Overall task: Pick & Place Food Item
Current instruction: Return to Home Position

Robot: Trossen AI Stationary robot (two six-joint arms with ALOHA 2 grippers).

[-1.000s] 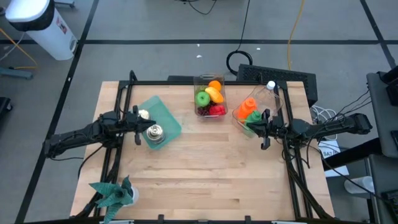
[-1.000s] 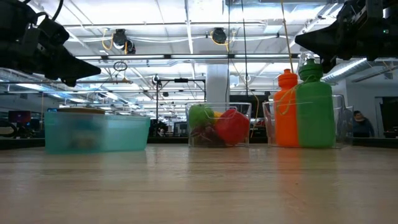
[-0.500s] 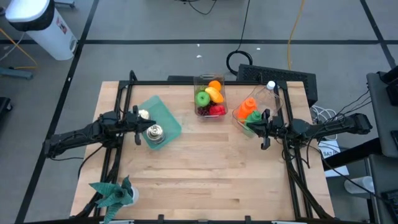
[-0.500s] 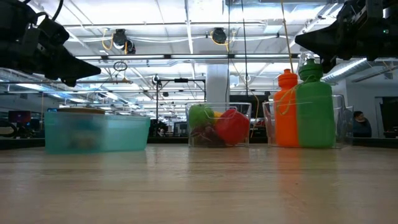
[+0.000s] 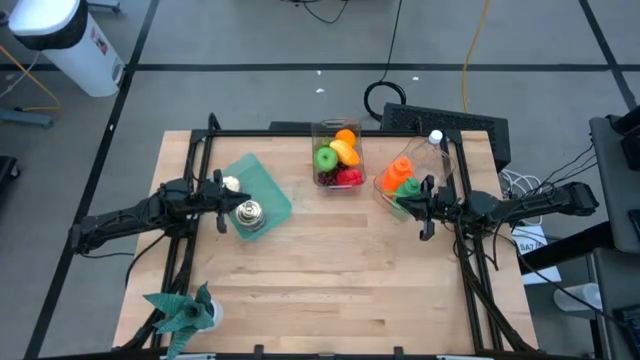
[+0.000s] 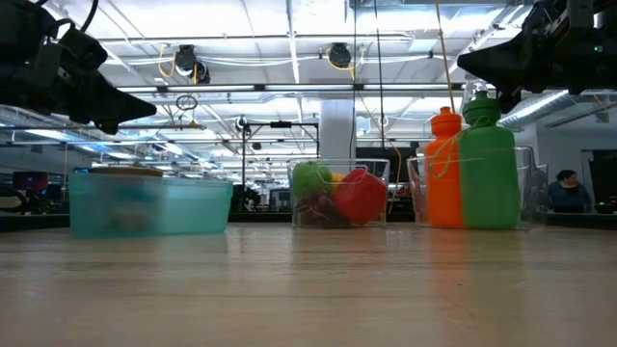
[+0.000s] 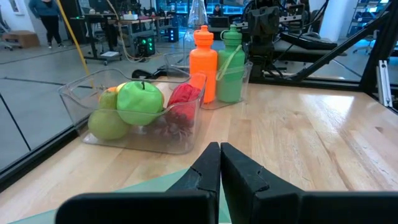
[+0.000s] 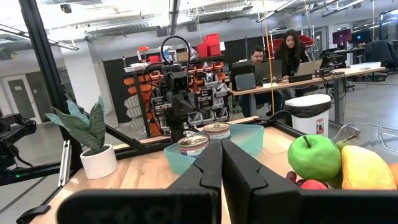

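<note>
I have left gripper (image 7: pixel 219 148) and right gripper (image 8: pixel 221 144) pinched closed, empty, at the tabletop's (image 5: pixel 340 270) left and right edges. Green apple (image 5: pixel 325 158) sits in the clear bin (image 5: pixel 325 126), mid far edge; my right arm could clip the bottles (image 5: pixel 400 178) beside it.

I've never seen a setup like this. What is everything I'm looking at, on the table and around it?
table: one, pale wood
green bin: one, teal, table's left side
cans: two, silvery tops, in the green bin
clear bin: one, transparent, far middle
green apple, orange, yellow mango, red fruit: one each, in the clear bin
second clear bin: one, transparent, far right
orange bottle, green bottle: one each, upright in the second clear bin
potted plant: one, green leaves, white pot, near-left corner
waste bin: one, white, on the floor
people: at least three, two at a desk behind
left arm's fingers: dark, shut, over the green bin
right arm's fingers: dark, shut, beside the bottles
</note>
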